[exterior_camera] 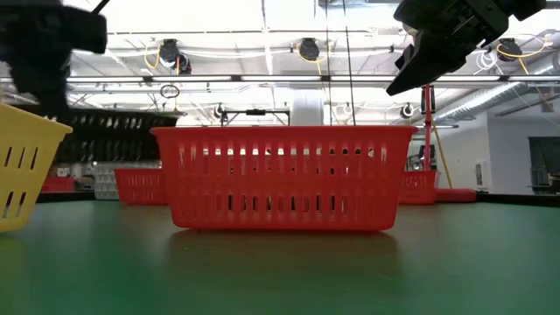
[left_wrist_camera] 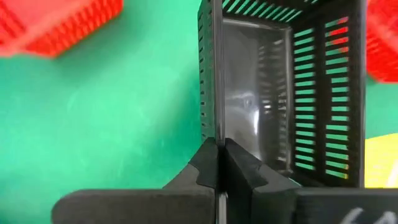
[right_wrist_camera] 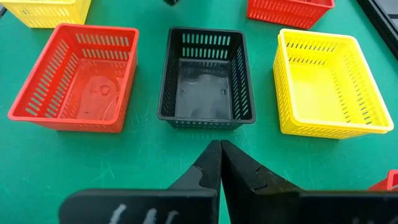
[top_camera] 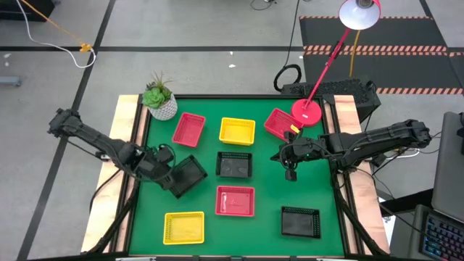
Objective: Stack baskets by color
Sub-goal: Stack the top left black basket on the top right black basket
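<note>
**Left jaws clamped on a black basket's rim**

A black basket (top_camera: pixel 188 175) hangs in the air above the left side of the green surface (top_camera: pixel 268 196), turned askew. The left gripper (top_camera: pixel 168 174) has its jaws pressed together on the basket's left wall; in the left wrist view the thin rim (left_wrist_camera: pixel 211 74) runs straight into the pinch between the fingers (left_wrist_camera: pixel 239 163).

Seven more baskets lie singly, none stacked. A second black basket (top_camera: pixel 234 164) rests mid-surface, a third (top_camera: pixel 300 221) at the near right. Red baskets lie at far left (top_camera: pixel 188 129), far right (top_camera: pixel 279 122) and near centre (top_camera: pixel 235 201). One yellow basket (top_camera: pixel 237 130) sits far centre, another (top_camera: pixel 183 227) near left.

The right gripper (top_camera: pixel 290 172) hangs above the surface right of the middle black basket, jaws together and empty, touching no basket.

A potted plant (top_camera: pixel 160 98) stands at the far left corner, a red lamp (top_camera: pixel 307 110) at the far right.
</note>
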`<action>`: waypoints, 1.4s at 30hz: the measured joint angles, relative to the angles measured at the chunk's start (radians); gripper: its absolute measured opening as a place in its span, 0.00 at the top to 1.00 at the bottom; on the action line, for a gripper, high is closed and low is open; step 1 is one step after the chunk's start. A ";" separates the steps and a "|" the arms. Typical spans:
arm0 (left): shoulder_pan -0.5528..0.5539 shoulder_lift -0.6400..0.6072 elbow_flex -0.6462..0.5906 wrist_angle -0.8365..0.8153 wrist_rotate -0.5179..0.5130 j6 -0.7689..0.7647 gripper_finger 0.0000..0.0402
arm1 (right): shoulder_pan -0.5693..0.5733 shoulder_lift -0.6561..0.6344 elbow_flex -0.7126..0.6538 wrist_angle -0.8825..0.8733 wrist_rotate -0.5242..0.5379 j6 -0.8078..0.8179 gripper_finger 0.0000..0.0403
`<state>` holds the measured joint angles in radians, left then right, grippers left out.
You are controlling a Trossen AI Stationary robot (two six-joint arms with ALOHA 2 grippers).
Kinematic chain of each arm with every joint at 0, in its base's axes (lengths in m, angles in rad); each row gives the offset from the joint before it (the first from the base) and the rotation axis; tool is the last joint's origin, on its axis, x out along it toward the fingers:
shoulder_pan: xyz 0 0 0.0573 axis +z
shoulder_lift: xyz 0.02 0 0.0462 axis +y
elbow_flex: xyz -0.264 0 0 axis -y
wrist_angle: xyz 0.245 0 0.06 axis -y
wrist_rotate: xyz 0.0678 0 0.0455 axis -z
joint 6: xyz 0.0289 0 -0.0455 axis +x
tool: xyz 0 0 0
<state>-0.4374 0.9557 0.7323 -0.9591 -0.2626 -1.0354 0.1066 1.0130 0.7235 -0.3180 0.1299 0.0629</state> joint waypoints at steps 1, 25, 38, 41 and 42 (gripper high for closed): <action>0.017 -0.009 0.014 -0.010 0.000 0.028 0.98 | 0.000 0.000 0.000 0.000 0.000 0.000 1.00; 0.440 0.103 0.496 -0.043 0.164 0.791 0.98 | 0.000 0.000 0.000 0.003 0.000 0.000 1.00; 0.511 0.330 0.767 -0.151 0.248 1.041 0.97 | 0.000 0.000 0.000 0.003 0.000 0.000 1.00; 0.523 0.374 0.826 -0.176 0.254 1.068 0.97 | 0.000 0.000 0.000 0.003 0.000 -0.003 1.00; 0.528 0.386 0.842 -0.177 0.263 1.078 0.97 | 0.000 0.000 0.000 0.003 0.000 -0.004 1.00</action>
<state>0.0905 1.3417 1.5747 -1.1365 0.0004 0.0422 0.1065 1.0133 0.7235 -0.3145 0.1303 0.0584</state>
